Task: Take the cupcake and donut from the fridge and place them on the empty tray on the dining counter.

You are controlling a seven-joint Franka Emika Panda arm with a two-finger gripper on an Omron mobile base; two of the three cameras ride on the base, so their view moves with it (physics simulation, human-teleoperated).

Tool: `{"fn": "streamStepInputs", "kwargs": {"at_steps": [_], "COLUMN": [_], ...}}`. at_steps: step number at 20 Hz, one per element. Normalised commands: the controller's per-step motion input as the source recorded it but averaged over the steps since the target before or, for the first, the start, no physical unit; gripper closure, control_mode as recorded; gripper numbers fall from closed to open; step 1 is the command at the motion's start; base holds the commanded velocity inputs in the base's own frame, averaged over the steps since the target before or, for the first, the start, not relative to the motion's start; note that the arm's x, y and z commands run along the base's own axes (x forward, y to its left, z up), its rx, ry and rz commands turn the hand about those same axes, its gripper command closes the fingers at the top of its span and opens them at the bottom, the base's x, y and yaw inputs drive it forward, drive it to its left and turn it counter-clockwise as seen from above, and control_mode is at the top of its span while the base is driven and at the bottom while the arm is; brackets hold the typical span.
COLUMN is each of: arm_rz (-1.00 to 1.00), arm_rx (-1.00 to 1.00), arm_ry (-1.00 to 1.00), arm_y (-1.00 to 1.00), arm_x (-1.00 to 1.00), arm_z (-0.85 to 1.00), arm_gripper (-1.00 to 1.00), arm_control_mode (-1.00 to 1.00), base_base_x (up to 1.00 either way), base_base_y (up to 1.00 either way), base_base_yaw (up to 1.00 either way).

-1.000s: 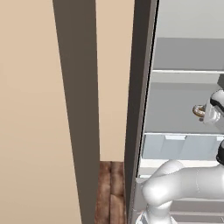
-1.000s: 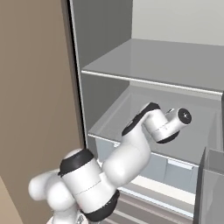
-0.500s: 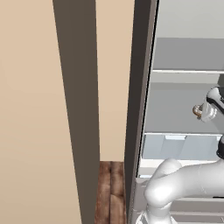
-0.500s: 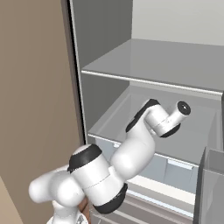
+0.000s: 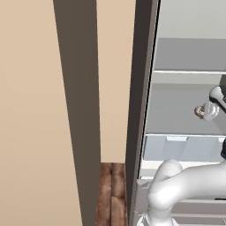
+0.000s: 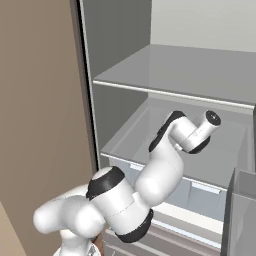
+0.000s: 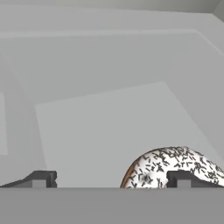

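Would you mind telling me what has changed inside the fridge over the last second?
The arm's wrist has swung up and deeper over the middle fridge shelf, toward the donut, which sits beside one fingertip. Nothing has been grasped yet. The base, the shelves and the drawers stayed as they were.

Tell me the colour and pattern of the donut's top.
The small ring donut has pale white glaze flecked with dark sprinkles over a brown edge, clearest in the hand view.

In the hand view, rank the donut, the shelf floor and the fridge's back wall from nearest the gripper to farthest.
1. The donut: at the gripper, against its right-hand fingertip.
2. The shelf floor: spreads out ahead of the fingertips, under the donut.
3. The back wall of the fridge: farthest, beyond the shelf's far edge.
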Motion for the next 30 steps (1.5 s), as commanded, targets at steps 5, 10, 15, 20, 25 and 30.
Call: {"fn": "streamStepInputs", "kwargs": {"at_steps": [5,10,15,20,25,30], "arm_rz": [0.0,0.0,0.0,0.0,0.0,0.0], "arm_rx": [0.0,0.0,0.0,0.02,0.0,0.0], "arm_ry": [0.0,0.0,0.0,0.0,0.0,0.03], "arm_y": [-0.1,-0.12,-0.2,-0.34,-0.22,-0.1], "arm_x": [0.17,0.21,0.3,0.2,0.05,0.06], "arm_z": [-0.19,-0.26,-0.07,-0.02,-0.31,-0.61], "arm_gripper": [-1.0,-1.0,-1.0,-1.0,-1.0,-1.0], "arm_control_mode": [-1.0,-1.0,-1.0,-1.0,-1.0,-1.0], "base_base_x": [0.0,0.0,0.0,0.0,0.0,0.0], "base_base_y": [0.0,0.0,0.0,0.0,0.0,0.0], "base_base_yaw": [0.0,0.0,0.0,0.0,0.0,0.0]}}
